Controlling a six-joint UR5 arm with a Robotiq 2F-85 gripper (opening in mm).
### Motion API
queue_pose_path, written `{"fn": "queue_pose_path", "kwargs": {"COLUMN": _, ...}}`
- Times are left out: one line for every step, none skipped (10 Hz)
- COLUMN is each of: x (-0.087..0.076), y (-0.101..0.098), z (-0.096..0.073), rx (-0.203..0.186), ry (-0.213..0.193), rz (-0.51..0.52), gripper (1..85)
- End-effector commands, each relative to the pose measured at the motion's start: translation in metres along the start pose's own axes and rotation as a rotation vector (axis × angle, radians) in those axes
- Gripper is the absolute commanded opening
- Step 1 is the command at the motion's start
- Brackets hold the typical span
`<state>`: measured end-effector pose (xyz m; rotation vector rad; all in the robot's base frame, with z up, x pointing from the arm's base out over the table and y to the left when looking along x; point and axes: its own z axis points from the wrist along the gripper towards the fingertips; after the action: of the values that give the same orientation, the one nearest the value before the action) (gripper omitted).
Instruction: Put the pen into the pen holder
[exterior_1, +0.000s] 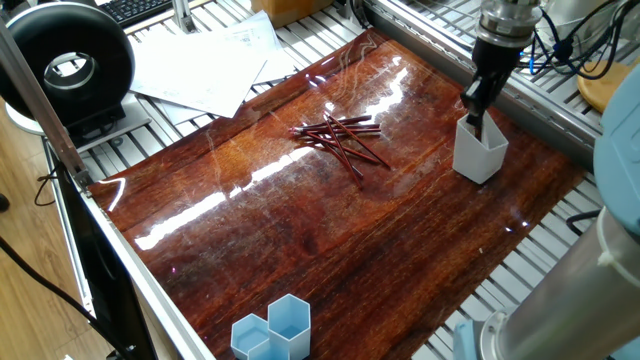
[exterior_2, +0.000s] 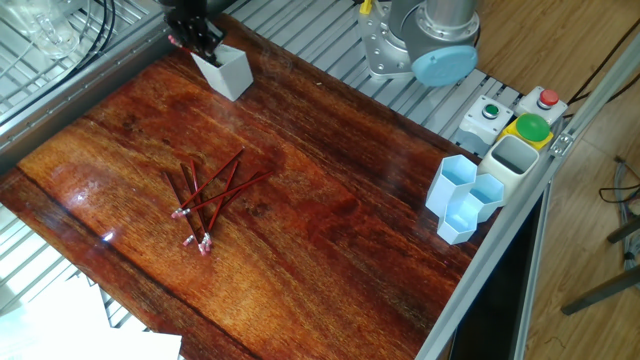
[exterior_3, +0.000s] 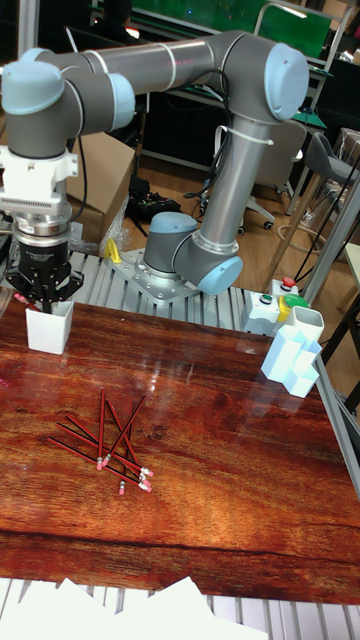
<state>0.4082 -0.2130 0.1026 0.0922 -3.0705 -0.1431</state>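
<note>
The pen holder (exterior_1: 480, 155) (exterior_2: 233, 76) (exterior_3: 48, 331) is a small white cup at the table's far edge. My gripper (exterior_1: 477, 122) (exterior_2: 203, 46) (exterior_3: 42, 298) hangs right over its mouth, with the fingertips at the rim and the jaws close together. A small pink-red pen tip (exterior_3: 16, 297) (exterior_2: 178, 42) sticks out beside the fingers. The rest of that pen is hidden by the fingers and the cup. Several more red pens (exterior_1: 340, 135) (exterior_2: 205, 195) (exterior_3: 105, 445) lie in a loose pile mid-table.
Light blue hexagonal cups (exterior_1: 272, 332) (exterior_2: 465, 200) (exterior_3: 295, 365) stand at the table's edge beside a button box (exterior_2: 510, 112). Loose papers (exterior_1: 210, 65) and a black round device (exterior_1: 70, 65) lie beyond the wooden table top. The arm's base (exterior_3: 185, 260) is behind the table.
</note>
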Motion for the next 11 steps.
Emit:
{"fn": "queue_pose_path", "kwargs": {"x": -0.003, "y": 0.010, "z": -0.011, "rx": -0.006, "ry": -0.012, "rz": 0.030, "gripper": 1.0}}
{"fn": "queue_pose_path", "kwargs": {"x": 0.007, "y": 0.013, "z": -0.013, "rx": -0.004, "ry": 0.023, "rz": 0.043, "gripper": 1.0}}
{"fn": "queue_pose_path", "kwargs": {"x": 0.018, "y": 0.015, "z": -0.015, "rx": -0.011, "ry": 0.058, "rz": 0.061, "gripper": 1.0}}
{"fn": "queue_pose_path", "kwargs": {"x": 0.026, "y": 0.018, "z": -0.016, "rx": -0.017, "ry": 0.080, "rz": 0.077, "gripper": 1.0}}
{"fn": "queue_pose_path", "kwargs": {"x": 0.034, "y": 0.019, "z": -0.017, "rx": -0.025, "ry": 0.103, "rz": 0.084, "gripper": 1.0}}
{"fn": "queue_pose_path", "kwargs": {"x": 0.041, "y": 0.023, "z": -0.016, "rx": -0.048, "ry": 0.125, "rz": 0.082, "gripper": 1.0}}
{"fn": "queue_pose_path", "kwargs": {"x": 0.044, "y": 0.031, "z": -0.013, "rx": -0.080, "ry": 0.136, "rz": 0.090, "gripper": 1.0}}
{"fn": "queue_pose_path", "kwargs": {"x": 0.048, "y": 0.031, "z": -0.007, "rx": -0.080, "ry": 0.141, "rz": 0.090, "gripper": 1.0}}
{"fn": "queue_pose_path", "kwargs": {"x": 0.050, "y": 0.036, "z": 0.001, "rx": -0.097, "ry": 0.138, "rz": 0.093, "gripper": 1.0}}
{"fn": "queue_pose_path", "kwargs": {"x": 0.051, "y": 0.037, "z": 0.014, "rx": -0.109, "ry": 0.119, "rz": 0.085, "gripper": 1.0}}
{"fn": "queue_pose_path", "kwargs": {"x": 0.051, "y": 0.031, "z": 0.021, "rx": -0.092, "ry": 0.114, "rz": 0.078, "gripper": 1.0}}
